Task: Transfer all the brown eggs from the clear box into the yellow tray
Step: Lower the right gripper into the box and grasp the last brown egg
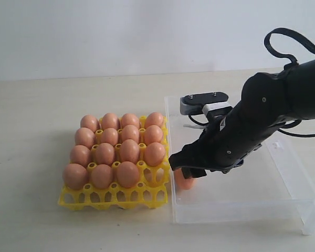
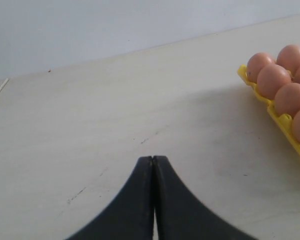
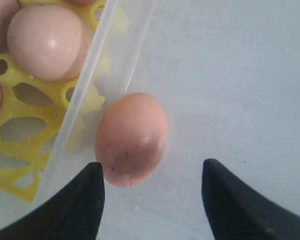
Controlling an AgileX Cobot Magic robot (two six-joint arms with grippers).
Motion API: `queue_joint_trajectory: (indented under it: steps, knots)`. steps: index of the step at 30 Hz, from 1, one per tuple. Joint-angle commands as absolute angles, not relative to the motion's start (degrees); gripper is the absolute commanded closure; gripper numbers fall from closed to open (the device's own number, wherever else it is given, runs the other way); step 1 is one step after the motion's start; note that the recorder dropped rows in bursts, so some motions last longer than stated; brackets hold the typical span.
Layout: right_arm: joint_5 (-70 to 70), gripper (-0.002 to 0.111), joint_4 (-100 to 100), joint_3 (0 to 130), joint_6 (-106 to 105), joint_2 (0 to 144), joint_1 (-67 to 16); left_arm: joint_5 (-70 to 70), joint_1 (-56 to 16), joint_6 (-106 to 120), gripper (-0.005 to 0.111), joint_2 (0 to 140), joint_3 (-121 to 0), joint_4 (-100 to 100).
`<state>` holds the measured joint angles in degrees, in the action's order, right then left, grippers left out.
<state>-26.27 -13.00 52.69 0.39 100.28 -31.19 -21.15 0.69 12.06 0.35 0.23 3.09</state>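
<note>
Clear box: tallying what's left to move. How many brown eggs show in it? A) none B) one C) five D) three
B: only one brown egg lies in the clear box, by the wall nearest the yellow tray, before the open right claw.

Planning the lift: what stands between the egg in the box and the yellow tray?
Only the side wall of the clear box, shown in the right wrist view.

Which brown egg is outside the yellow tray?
The egg in the clear box, below the open right gripper; the others sit in the yellow tray.
</note>
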Motion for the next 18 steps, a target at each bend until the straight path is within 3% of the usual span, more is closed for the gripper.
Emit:
queue_joint_trajectory:
  steps: [1, 18]
  knots:
    - [-24.51, 0.051, -13.13, 53.12, -0.37, 100.86, -30.98, -20.65, 0.82, 11.86, 0.107, 0.0, 0.0, 3.54]
    - [-19.23, 0.051, -16.65, 53.12, -1.19, 105.8, -31.29, -20.65, 0.82, 11.86, 0.107, 0.0, 0.0, 3.54]
